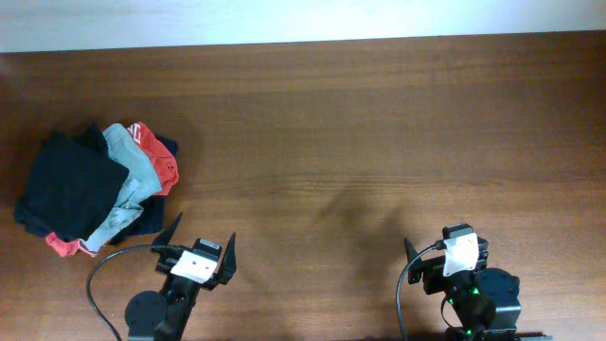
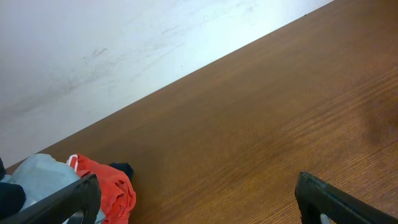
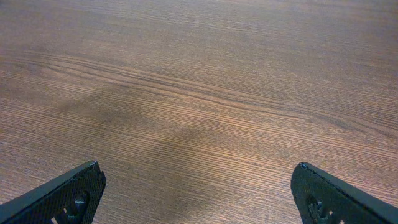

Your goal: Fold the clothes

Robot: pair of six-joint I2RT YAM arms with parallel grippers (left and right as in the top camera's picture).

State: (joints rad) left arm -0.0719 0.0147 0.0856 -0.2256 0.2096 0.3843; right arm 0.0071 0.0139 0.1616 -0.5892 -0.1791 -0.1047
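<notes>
Left hand point(image 1: 204, 227) and right hand point(image 3: 199, 199) are hanging spread apart at the near edge, the limp, light clothes point(image 1: 90, 185) likely needing hem pinches.

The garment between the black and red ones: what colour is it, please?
That garment is grey-blue, clearest overhead.

Black arms point(image 1: 180, 289) ended in the pointed-fingered left gripper point(image 1: 199, 239) and right gripper point(image 3: 198, 167), with white wrist plates point(image 1: 199, 262) and looping black cables point(image 1: 95, 284).

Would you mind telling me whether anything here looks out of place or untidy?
Only the clothes: an unfolded heap of black, grey-blue and red garments at the left of the table. Nothing looks damaged.
</notes>
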